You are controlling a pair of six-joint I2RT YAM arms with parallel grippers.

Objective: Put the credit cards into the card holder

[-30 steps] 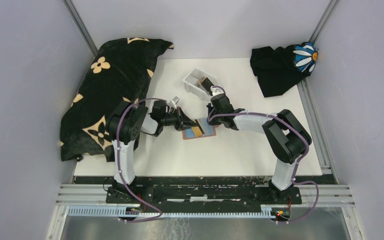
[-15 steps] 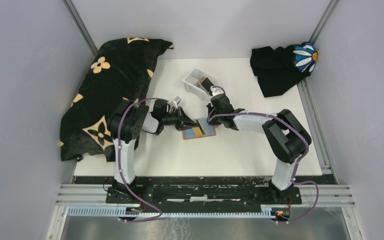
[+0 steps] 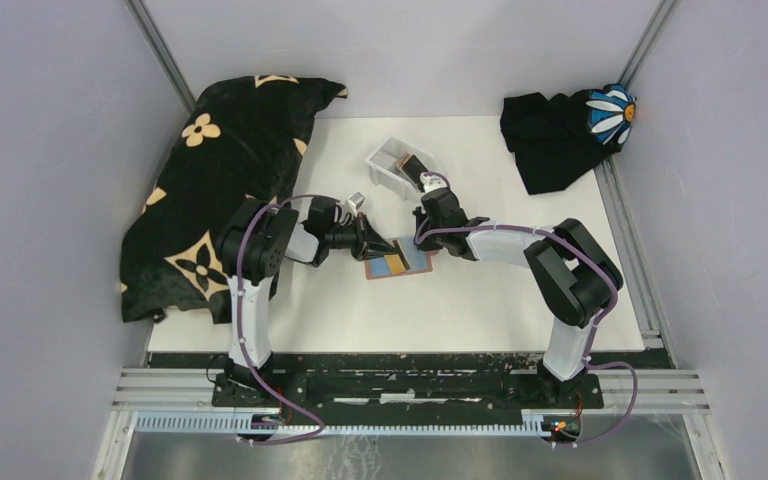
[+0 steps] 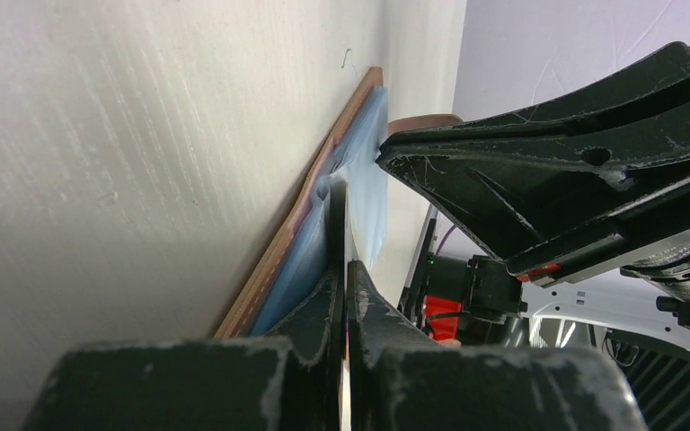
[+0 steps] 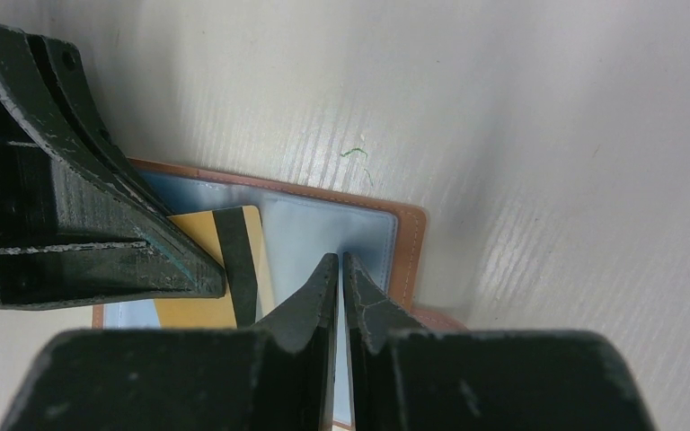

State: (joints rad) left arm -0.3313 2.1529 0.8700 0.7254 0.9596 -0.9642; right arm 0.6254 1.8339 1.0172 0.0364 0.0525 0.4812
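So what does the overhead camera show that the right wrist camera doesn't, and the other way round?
Only overhead: the whole left arm and right arm, the white tray, the black flowered cloth, the dark cloth with a daisy.
Only the right wrist: close up, the card holder with its clear sleeves, the gold card with its black stripe, a green mark on the table.
Both: card holder, gold card, left hand and right hand meeting there.

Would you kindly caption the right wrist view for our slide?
Right gripper at the open card holder; left gripper on gold card.
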